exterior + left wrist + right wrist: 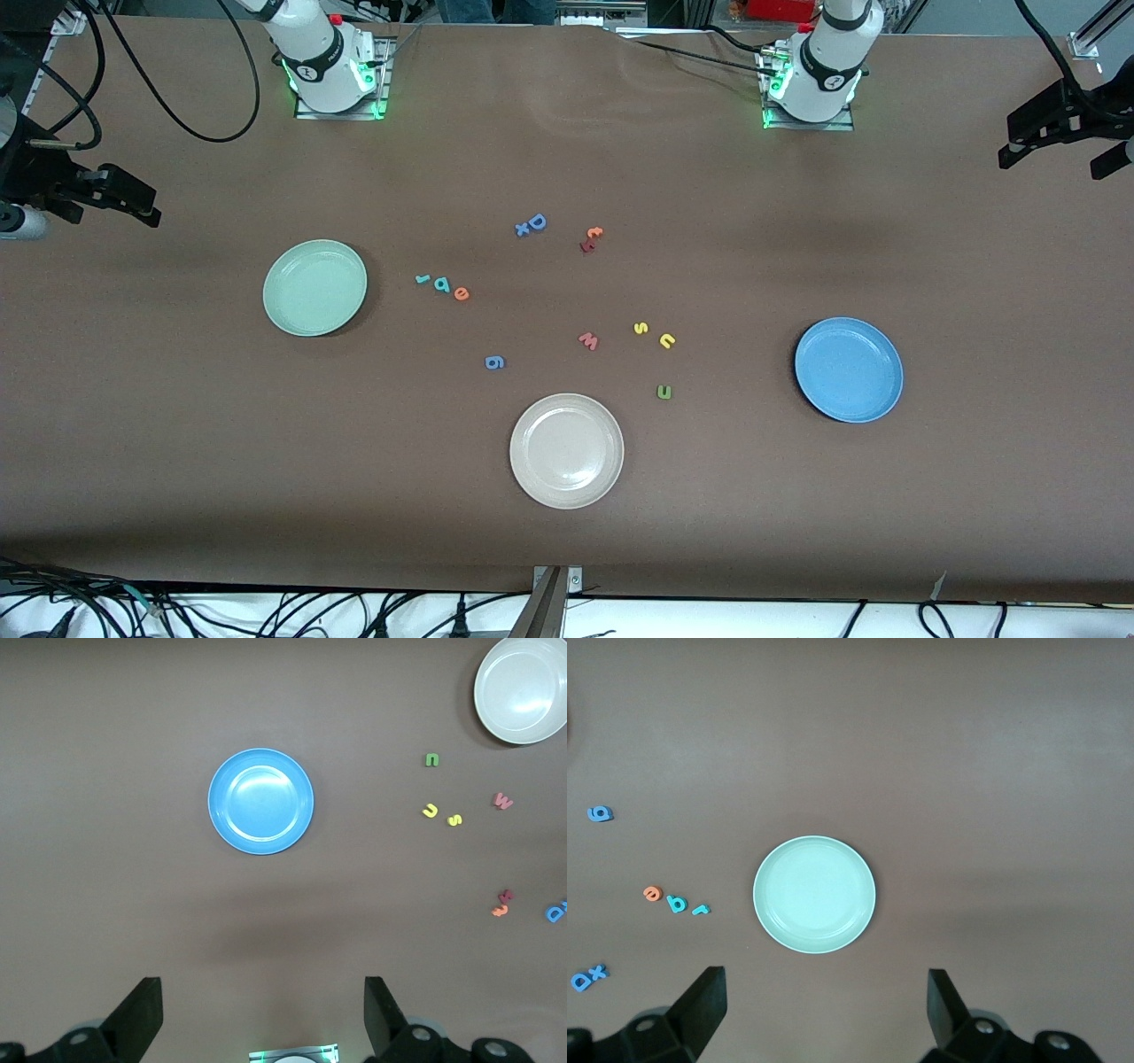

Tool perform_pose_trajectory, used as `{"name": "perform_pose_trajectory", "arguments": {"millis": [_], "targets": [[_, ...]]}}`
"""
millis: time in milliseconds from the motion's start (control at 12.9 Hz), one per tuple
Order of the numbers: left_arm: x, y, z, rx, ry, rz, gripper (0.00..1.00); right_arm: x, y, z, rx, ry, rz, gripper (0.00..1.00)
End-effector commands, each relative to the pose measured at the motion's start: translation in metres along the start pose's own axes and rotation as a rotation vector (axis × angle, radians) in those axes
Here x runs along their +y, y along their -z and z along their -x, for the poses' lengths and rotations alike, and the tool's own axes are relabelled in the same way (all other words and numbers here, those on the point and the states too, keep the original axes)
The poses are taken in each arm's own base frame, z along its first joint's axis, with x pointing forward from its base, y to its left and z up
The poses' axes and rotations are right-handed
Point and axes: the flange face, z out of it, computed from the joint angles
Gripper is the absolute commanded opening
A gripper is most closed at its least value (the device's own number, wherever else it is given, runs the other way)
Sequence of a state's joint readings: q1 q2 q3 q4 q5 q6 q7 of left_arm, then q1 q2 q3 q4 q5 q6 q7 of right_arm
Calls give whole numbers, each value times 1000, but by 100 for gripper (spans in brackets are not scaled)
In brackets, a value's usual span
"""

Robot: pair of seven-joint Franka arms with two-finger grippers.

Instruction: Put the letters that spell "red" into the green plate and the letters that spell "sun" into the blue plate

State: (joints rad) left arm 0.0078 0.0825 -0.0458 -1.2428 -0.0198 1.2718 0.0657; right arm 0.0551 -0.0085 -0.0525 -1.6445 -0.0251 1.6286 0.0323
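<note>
Bare table rings the green plate (pixel 314 288) (teal r (pixel 422 280) lies nearest).

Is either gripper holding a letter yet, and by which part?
Nothing is held. The left gripper hangs open over the table; the right gripper hangs open over the table too.

mint-green plate (pixel 314 287); bright blue plate (pixel 849 369); beige-white plate (pixel 566 450)

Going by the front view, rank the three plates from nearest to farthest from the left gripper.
1. Blue plate, toward the left arm's end of the table, closest to the open left gripper.
2. Beige-white plate, mid-table, nearest of the three to the front camera.
3. Green plate, toward the right arm's end of the table.
</note>
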Motion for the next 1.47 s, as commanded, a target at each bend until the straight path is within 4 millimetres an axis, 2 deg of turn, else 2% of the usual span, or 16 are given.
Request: {"name": "perform_pose_trajectory", "arguments": {"millis": [0, 154, 386, 618, 772, 1390], "targets": [[4, 1, 0, -8, -1, 20, 100, 1, 5, -5, 18, -8, -10, 100], [2, 0, 0, -9, 1, 26, 100, 1, 5, -5, 19, 4, -10, 100], [-2, -25, -26, 5, 4, 26, 100, 1, 4, -6, 18, 4, -9, 100], [-8, -61, -53, -24, 12, 30, 100, 1, 4, -6, 18, 4, -9, 100], [-13, -76, -62, -42, 18, 33, 100, 2, 4, -6, 18, 3, -9, 100], [-15, -79, -61, -53, 21, 33, 100, 2, 4, -6, 18, 3, -8, 100]]}}
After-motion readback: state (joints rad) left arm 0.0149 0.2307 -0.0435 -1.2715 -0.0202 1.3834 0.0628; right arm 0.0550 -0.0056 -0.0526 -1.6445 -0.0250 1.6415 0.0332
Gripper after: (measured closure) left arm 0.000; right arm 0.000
